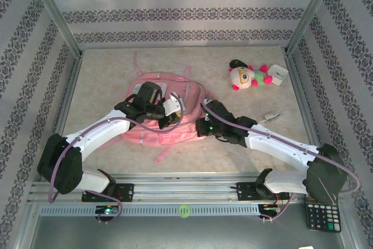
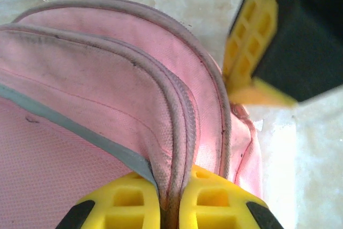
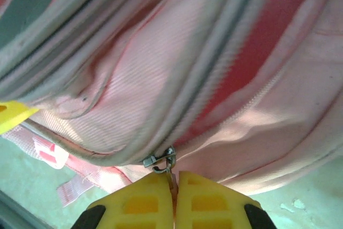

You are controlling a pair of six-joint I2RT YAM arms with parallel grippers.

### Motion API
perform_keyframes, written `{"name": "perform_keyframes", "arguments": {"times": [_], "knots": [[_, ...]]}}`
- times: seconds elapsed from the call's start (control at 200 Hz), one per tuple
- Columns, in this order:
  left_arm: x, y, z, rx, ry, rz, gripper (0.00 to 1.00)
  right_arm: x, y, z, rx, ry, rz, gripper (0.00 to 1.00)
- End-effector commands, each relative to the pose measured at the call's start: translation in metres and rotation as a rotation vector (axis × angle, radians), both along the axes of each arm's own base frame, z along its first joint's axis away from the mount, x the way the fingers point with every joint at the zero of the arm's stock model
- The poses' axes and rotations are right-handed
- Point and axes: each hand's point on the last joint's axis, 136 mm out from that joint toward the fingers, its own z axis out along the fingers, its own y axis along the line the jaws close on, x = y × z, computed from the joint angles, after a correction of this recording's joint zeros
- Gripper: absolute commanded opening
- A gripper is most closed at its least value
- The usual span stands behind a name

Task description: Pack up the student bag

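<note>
Student bag point(image 1: 187, 94) looked soft, limp, light; likely to sag. Left gripper point(image 2: 170, 199) clenched on bag's piped seam point(image 2: 179, 127); right gripper point(image 3: 173, 197) clenched on zipper pull point(image 3: 161, 161), judged best handhold.

The student bag point(image 1: 187, 94) centred on the table point(image 1: 111, 80) — plush toy point(image 1: 247, 76) behind-right (calculator point(image 1: 322, 214) near right corner).

I see the pale marbled table point(image 1: 105, 86) carrying the pink student bag point(image 1: 189, 93) flat at its middle, a plush toy point(image 1: 245, 76) near the far right corner with a white box point(image 1: 277, 74) just beside it, and a small silvery object point(image 1: 270, 117) by the right edge.
</note>
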Motion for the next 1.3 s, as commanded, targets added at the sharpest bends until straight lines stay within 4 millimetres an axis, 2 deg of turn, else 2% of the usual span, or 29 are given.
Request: {"name": "perform_keyframes", "arguments": {"times": [0.0, 0.19, 0.25, 0.39, 0.545, 0.61, 0.685, 0.789, 0.914, 1.004, 1.069, 1.184, 1.239, 1.294], "knots": [[-0.012, 0.03, -0.029, 0.146, 0.039, -0.037, 0.01, 0.002, -0.031, -0.019, -0.047, 0.018, 0.002, 0.0], [-0.029, 0.04, -0.042, 0.221, 0.029, -0.137, 0.02, -0.005, -0.03, -0.029, -0.009, 0.046, 0.091, 0.0], [-0.03, 0.045, -0.05, 0.272, 0.029, -0.15, 0.03, -0.011, -0.019, -0.029, 0.046, 0.061, 0.137, 0.0], [-0.013, 0.069, -0.06, 0.425, -0.027, -0.11, 0.04, -0.036, 0.013, -0.026, 0.101, 0.062, 0.22, 0.0], [0.001, 0.096, -0.058, 0.49, -0.064, -0.076, 0.07, -0.057, 0.045, -0.023, 0.156, 0.022, 0.209, 0.0], [0.003, 0.107, -0.053, 0.507, -0.068, -0.047, 0.16, -0.059, 0.053, -0.021, 0.184, 0.01, 0.187, 0.0], [-0.001, 0.113, -0.044, 0.509, -0.082, -0.007, 0.36, -0.06, 0.06, -0.016, 0.209, -0.002, 0.179, 0.0], [-0.02, 0.1, -0.014, 0.354, -0.062, 0.031, 0.56, -0.058, 0.063, -0.013, 0.218, -0.01, 0.183, 0.0], [-0.049, 0.064, 0.015, 0.153, -0.087, 0.028, 0.67, -0.061, 0.065, -0.013, 0.225, -0.002, 0.212, 0.0], [-0.055, 0.049, 0.005, 0.185, -0.185, 0.036, 0.75, -0.063, 0.065, -0.014, 0.234, 0.017, 0.222, 0.0], [-0.045, 0.046, -0.007, 0.25, -0.23, 0.071, 0.77, -0.063, 0.062, -0.016, 0.242, 0.034, 0.211, 0.0], [-0.035, 0.032, -0.024, 0.308, -0.185, 0.053, 0.8, -0.062, 0.058, -0.018, 0.266, 0.079, 0.187, 0.0], [-0.033, 0.025, -0.029, 0.314, -0.183, 0.024, 0.78, -0.062, 0.058, -0.019, 0.273, 0.091, 0.187, 0.0], [-0.03, 0.017, -0.031, 0.309, -0.193, 0.002, 0.72, -0.063, 0.057, -0.02, 0.28, 0.106, 0.19, 0.0]]}}
